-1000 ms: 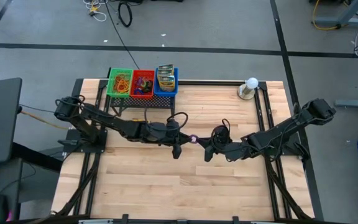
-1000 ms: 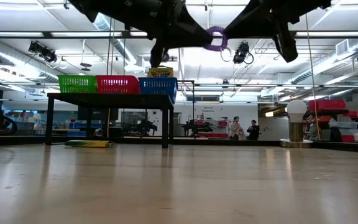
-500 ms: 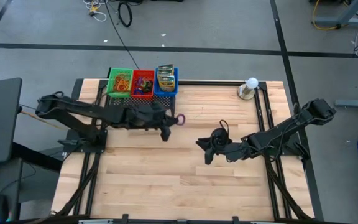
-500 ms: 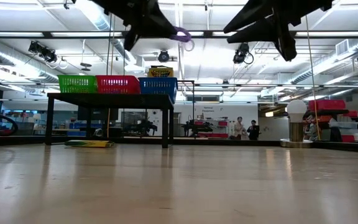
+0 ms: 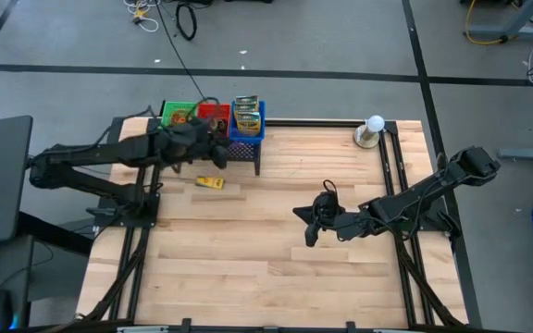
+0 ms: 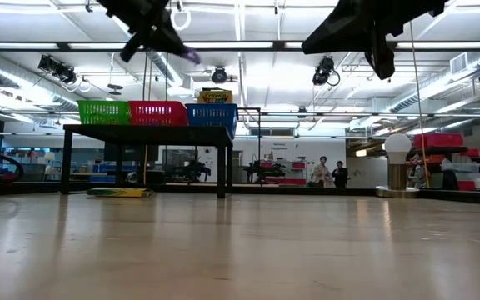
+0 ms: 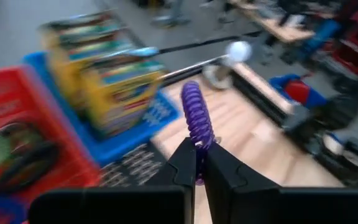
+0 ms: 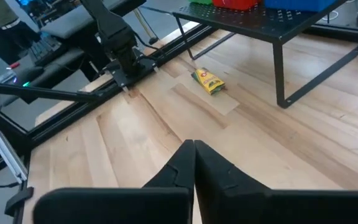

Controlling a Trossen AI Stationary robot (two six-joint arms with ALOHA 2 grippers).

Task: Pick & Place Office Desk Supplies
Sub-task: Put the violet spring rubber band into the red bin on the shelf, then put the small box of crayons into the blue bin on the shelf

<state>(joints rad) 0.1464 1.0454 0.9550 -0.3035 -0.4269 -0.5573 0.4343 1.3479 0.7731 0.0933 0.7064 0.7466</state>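
We have our left gripper [image 7: 197, 163] pinched on the purple coiled band [image 7: 197, 124], red bin [image 7: 17, 124] just below it, ready for dropping. Our right gripper [image 8: 193, 155] hangs closed, empty, over the desk [image 5: 276, 268].

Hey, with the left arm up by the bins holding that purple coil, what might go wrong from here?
The left pincer pinches only one end of the purple coil, so it may slip or swing on release. Red bin and blue bin sit side by side, so it could drop into the wrong one. A crayon box lies on the table below the rack.
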